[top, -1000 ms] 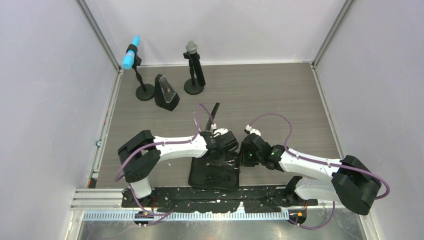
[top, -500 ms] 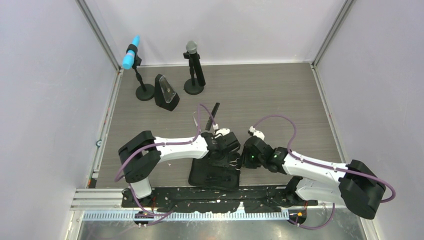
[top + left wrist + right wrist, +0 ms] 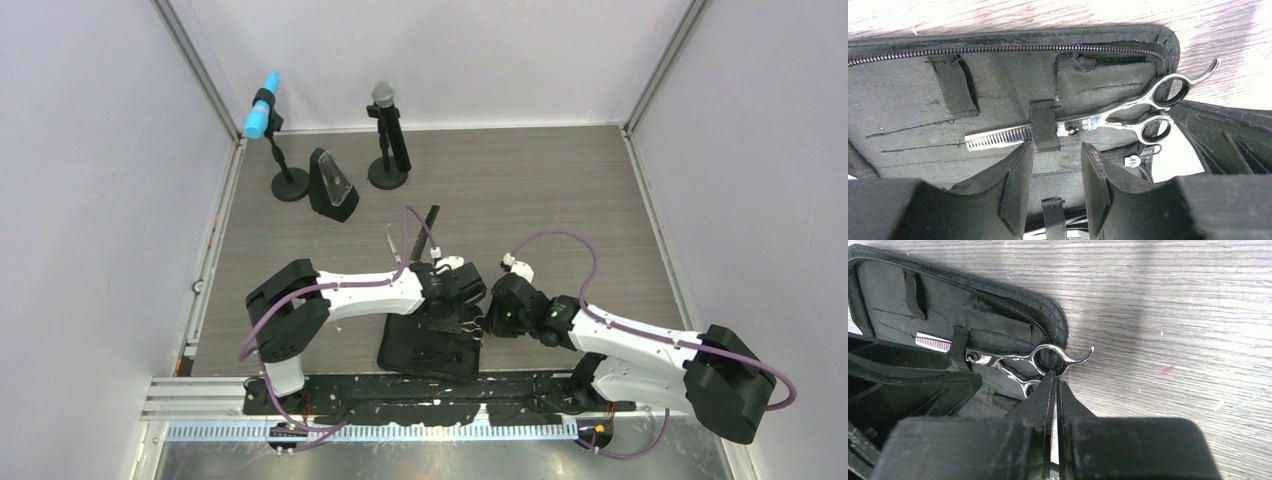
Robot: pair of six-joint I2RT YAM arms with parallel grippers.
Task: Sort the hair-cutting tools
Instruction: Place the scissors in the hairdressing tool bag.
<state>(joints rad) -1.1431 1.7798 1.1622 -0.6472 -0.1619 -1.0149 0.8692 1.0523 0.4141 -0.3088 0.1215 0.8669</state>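
Scissors (image 3: 1083,124) are shiny silver, the pouch (image 3: 998,75) is plain black fabric, comb (image 3: 431,218) is black too. Table (image 3: 540,190) is grey wood-grain. One microphone (image 3: 262,108) has a bright blue head, the other microphone (image 3: 382,96) a grey one.

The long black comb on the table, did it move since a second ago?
No. The long narrow black comb lies at the same spot and slant, just as far from the grey-topped microphone's round black base.
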